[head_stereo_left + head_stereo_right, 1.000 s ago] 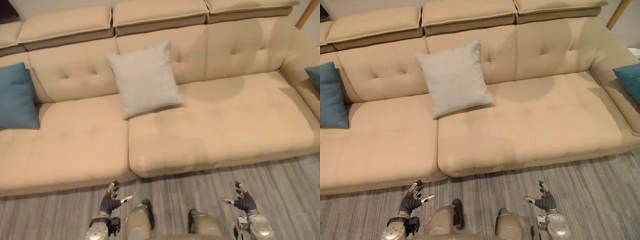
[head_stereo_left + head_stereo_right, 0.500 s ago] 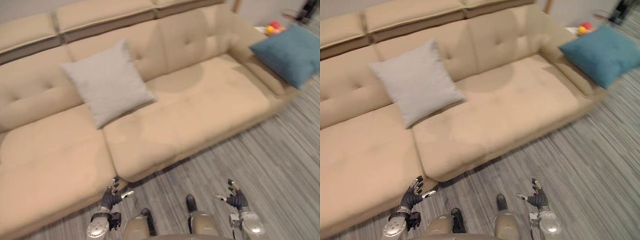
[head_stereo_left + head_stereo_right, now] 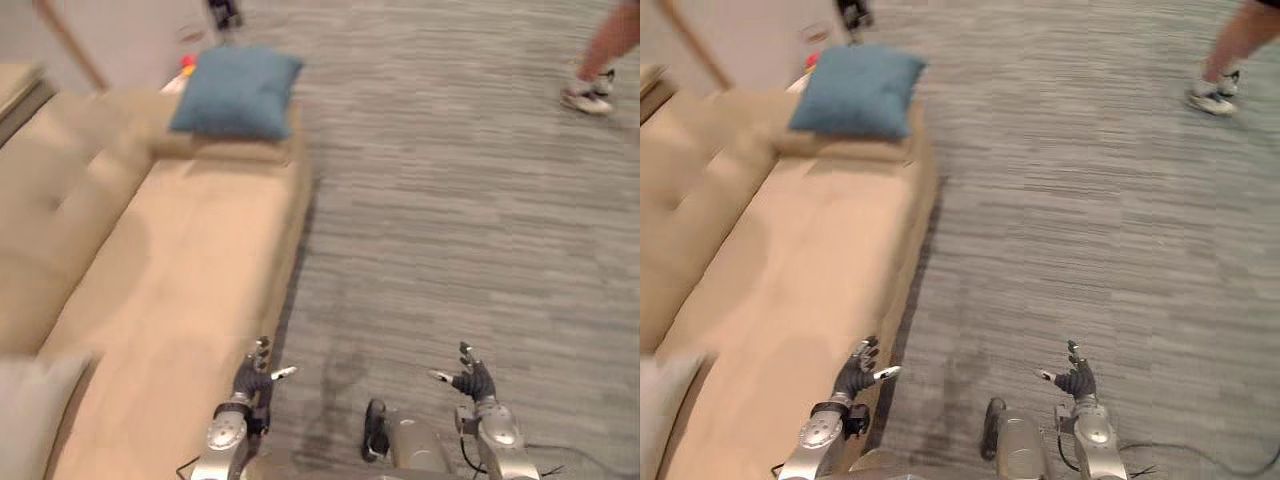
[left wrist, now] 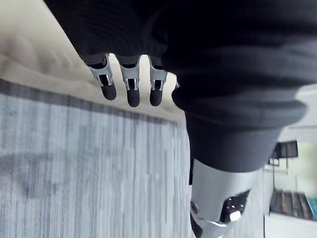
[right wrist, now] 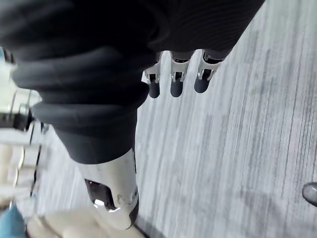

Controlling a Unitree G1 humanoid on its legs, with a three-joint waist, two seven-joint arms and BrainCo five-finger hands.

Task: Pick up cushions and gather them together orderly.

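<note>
Blue cushion (image 3: 236, 92): far end of sofa (image 3: 190, 250), untouched. Grey cushion (image 3: 28, 410): well apart. Left hand (image 3: 250, 380), right hand (image 3: 474, 381): fingers relaxed, empty. Gathering not begun.

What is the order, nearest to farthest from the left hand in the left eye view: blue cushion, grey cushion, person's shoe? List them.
1. Grey cushion, on the sofa just left of the left hand.
2. Blue cushion, ahead at the sofa's far end.
3. Person's shoe, far ahead on the right.
</note>
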